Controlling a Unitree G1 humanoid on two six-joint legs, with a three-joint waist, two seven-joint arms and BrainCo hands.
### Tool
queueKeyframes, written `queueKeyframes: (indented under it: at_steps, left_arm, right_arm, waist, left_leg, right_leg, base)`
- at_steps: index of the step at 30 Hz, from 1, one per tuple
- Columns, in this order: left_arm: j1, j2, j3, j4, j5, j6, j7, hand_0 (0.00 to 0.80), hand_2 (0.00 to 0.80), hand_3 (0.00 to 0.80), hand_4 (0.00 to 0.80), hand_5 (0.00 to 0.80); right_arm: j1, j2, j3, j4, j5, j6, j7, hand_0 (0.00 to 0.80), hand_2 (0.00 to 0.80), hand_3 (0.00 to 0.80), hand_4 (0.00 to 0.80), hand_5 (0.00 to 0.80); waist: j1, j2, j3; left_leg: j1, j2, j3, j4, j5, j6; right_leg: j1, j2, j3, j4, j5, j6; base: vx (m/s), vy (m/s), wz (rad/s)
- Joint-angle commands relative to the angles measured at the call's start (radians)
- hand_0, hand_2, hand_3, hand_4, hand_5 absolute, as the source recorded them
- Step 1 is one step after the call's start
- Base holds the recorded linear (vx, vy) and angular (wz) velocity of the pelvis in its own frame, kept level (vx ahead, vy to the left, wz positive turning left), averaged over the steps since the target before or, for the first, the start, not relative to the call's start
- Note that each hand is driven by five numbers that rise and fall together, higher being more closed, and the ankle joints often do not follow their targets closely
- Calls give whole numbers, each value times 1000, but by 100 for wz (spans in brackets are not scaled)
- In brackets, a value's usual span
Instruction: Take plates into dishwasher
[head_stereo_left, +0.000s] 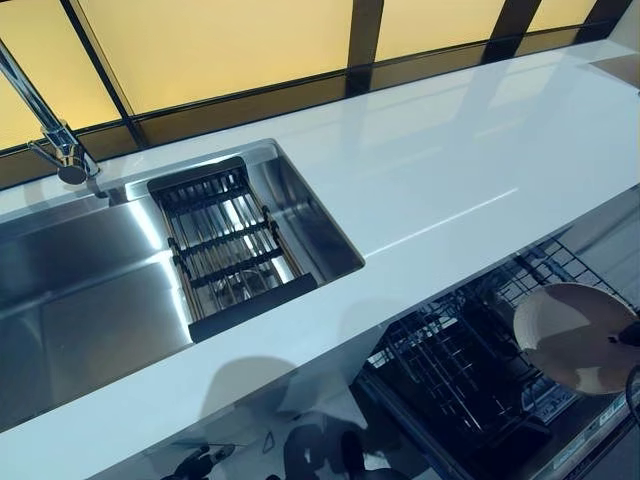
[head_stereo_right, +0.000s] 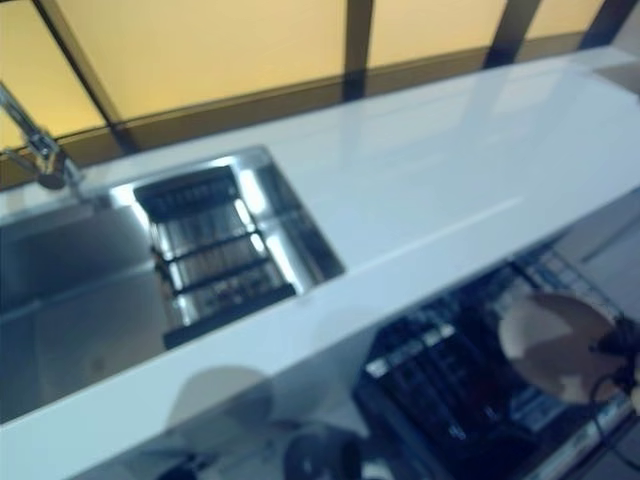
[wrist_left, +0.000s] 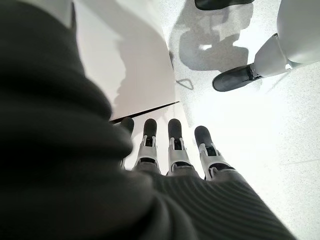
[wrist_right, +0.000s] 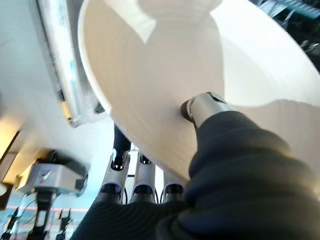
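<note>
Above the dishwasher rack (head_stereo_left: 450, 370), round cream plate (head_stereo_left: 572, 335), pinched by right hand (wrist_right: 207, 107).

The plate (head_stereo_left: 572, 335) in my right hand (wrist_right: 210, 107) is creamy white, plain, with no pattern. My fingers (wrist_right: 142, 180) are silver with dark tips, and my wrist cover (wrist_right: 235, 190) is dark with thin ribbed lines. The surface (head_stereo_left: 450, 170) is shiny white. The sink (head_stereo_left: 90, 300) is silver-grey steel, and the rack (head_stereo_left: 225, 250) in it is black with bars. The dishwasher rack (head_stereo_left: 455, 370) is dark wire. The panels (head_stereo_left: 210, 45) behind are warm yellow with dark frames. The floor (wrist_left: 240, 120) under my left hand (wrist_left: 175, 150) is pale and speckled.
</note>
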Motion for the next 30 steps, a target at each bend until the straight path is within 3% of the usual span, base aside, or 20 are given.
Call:
queueKeyframes:
  at_steps: [1, 10, 15, 23, 30]
  left_arm:
    - [-36, -2, 39, 40, 27, -37, -2, 0, 0, 0, 0, 0]
    - [-20, -36, 37, 31, 0, -46, 17, 0, 0, 0, 0, 0]
    - [-6, -59, 32, 24, -7, -61, 28, 0, 0, 0, 0, 0]
    - [18, -75, 12, 10, -18, -74, 32, 0, 0, 0, 0, 0]
    - [21, -89, -11, 13, -13, -90, 33, 0, 0, 0, 0, 0]
  right_arm:
    - [-64, 15, -32, -47, -42, 13, -60, 800, 800, 800, 800, 800]
    - [-1, 120, -48, -237, -102, 8, -163, 800, 800, 800, 800, 800]
    - [49, 201, -17, -294, -172, -45, -238, 800, 800, 800, 800, 800]
    - [69, 265, 77, -247, -283, -85, -344, 800, 800, 800, 800, 800]
    - [63, 311, 188, -150, -462, -122, -569, 800, 800, 800, 800, 800]
  waist:
    - [-3, -20, 19]
    - [-15, -6, 27]
    - [-16, 10, 33]
    - [-3, 21, 33]
    - [18, 32, 28]
  left_leg:
    - [50, -4, -32, 0, -104, 42]
    - [56, -8, -28, 0, -106, 48]
    - [64, -10, -39, 0, -115, 50]
    - [61, -14, -35, 0, -107, 56]
    - [55, -18, -55, 0, -107, 62]
  right_leg:
    - [73, 13, -53, 4, -90, 48]
    - [76, 15, -42, 4, -92, 50]
    - [84, 13, -41, 4, -98, 56]
    - [84, 10, -47, 4, -94, 52]
    - [84, 9, -51, 4, -96, 54]
  base:
    - [0, 0, 0]
    - [8, 19, -1]
    - [30, 33, -1]
    - [0, 0, 0]
    - [0, 0, 0]
